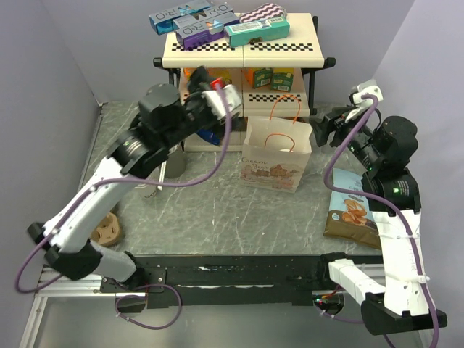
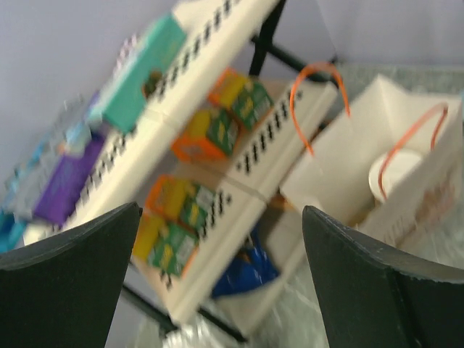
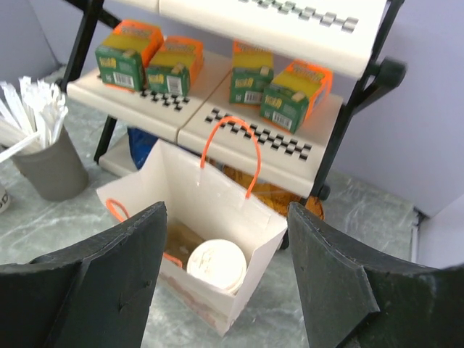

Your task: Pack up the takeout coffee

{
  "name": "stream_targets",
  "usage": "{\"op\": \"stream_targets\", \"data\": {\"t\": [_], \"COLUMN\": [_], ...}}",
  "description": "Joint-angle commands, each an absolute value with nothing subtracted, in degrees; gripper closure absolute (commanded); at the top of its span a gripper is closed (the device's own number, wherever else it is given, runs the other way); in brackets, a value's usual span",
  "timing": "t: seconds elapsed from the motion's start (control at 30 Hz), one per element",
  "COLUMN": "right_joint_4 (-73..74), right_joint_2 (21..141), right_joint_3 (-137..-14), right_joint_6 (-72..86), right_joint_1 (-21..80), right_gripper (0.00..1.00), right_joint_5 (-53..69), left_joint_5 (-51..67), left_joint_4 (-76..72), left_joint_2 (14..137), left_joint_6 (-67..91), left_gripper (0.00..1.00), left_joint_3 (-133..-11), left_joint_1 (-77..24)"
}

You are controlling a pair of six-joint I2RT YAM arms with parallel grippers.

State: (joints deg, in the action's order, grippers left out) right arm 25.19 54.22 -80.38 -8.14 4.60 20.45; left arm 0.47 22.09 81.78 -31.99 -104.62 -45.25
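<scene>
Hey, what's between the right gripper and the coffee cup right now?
Nothing but air. In the right wrist view the open right gripper looks down into the bag, and the cup, lid on, shows unobstructed inside.

Takeout coffee (image 3: 216, 264), round white top showing, upright inside paper bag (image 3: 190, 190)

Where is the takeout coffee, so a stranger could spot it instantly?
Find the cream checkered shelf rack at the back. In front stands a white paper bag with orange handles; the round white-lidded cup sits inside it. Unlike the dark grey cup of white sticks, it is capped.
</scene>
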Motion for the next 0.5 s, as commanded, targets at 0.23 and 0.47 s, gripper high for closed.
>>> {"op": "stream_targets", "data": {"t": [0.23, 0.47], "right_joint_4": [25.4, 26.01], "right_joint_2": [53.88, 55.28], "right_joint_3": [-77.43, -78.05], "right_joint_6": [-7.83, -6.77], "right_joint_1": [4.39, 4.39], "right_gripper": [0.25, 0.25], "right_joint_5": [25.58, 26.19], "left_joint_5": [2.89, 14.14], "left_joint_4": [35.59, 40.95], "left_joint_2": [76.2, 78.22], "left_joint_6": [-14.69, -12.39], "left_gripper": [0.0, 0.22], "left_joint_3": [-103.18, -104.86], "left_joint_1": [-26.65, -14.7]}}
